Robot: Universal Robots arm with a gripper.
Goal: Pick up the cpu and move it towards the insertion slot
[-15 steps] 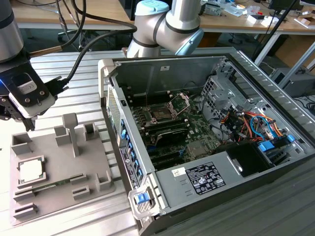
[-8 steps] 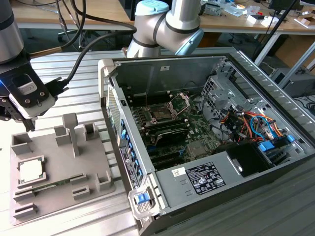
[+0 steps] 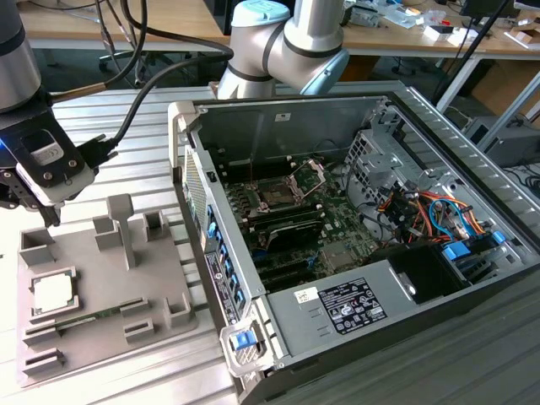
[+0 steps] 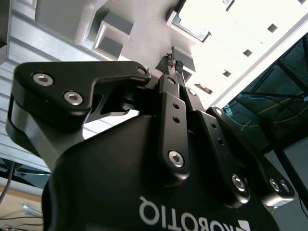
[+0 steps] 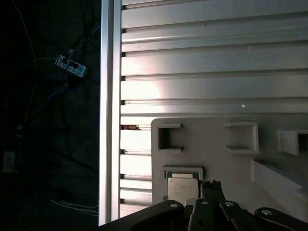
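Observation:
The cpu (image 3: 52,291) is a small pale square chip lying flat in a square recess of the grey tray (image 3: 110,278), at the exterior view's left. My gripper (image 3: 53,221) hangs above the tray's far corner, a short way above and beyond the cpu, touching nothing. Both wrist views show the fingertips (image 4: 169,61) pressed together with nothing between them, so the gripper (image 4: 174,62) is shut. In the first wrist view the cpu (image 5: 183,188) lies just beside the gripper (image 5: 211,184). The insertion slot (image 3: 278,194) sits on the green motherboard inside the open computer case, its metal plate raised.
The open computer case (image 3: 337,304) stands to the exterior view's right of the tray, its near wall (image 3: 211,245) between tray and motherboard. Upright grey posts (image 3: 122,224) rise from the tray. A thin green memory stick (image 3: 89,319) lies near the tray's front. The ribbed aluminium table (image 5: 211,62) ends at an edge (image 5: 108,96).

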